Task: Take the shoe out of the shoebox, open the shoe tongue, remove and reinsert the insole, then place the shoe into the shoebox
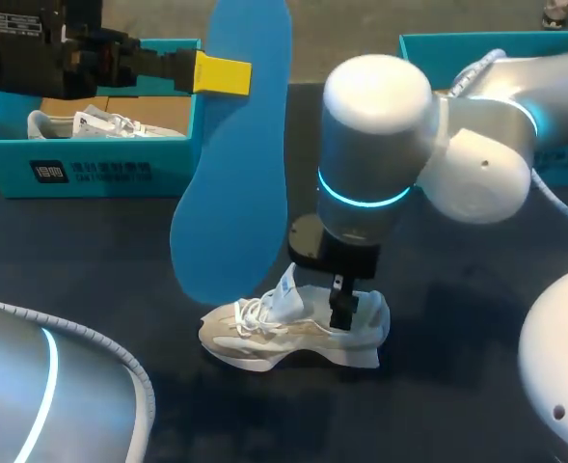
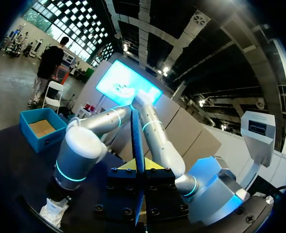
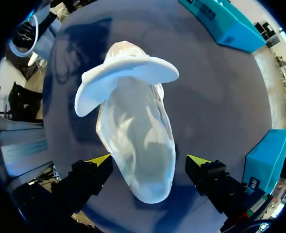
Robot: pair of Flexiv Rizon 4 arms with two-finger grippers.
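My left gripper (image 1: 223,75) is raised at the back left, shut on the edge of a blue insole (image 1: 233,154) that hangs down in front of it. The left wrist view shows the insole (image 2: 137,141) edge-on, pinched in the left gripper (image 2: 139,167). A white and beige shoe (image 1: 288,333) stands on the dark table, its tongue (image 3: 128,73) pulled forward and its mouth wide. My right gripper (image 3: 150,162) hangs over the shoe (image 3: 138,141), open, its fingers on either side of the heel. In the head view the right gripper (image 1: 344,307) is at the shoe's heel.
A blue shoebox (image 1: 91,169) at the back left holds a second white shoe (image 1: 100,122). Another blue box (image 1: 496,43) stands at the back right. My right arm's large wrist (image 1: 375,145) looms above the shoe.
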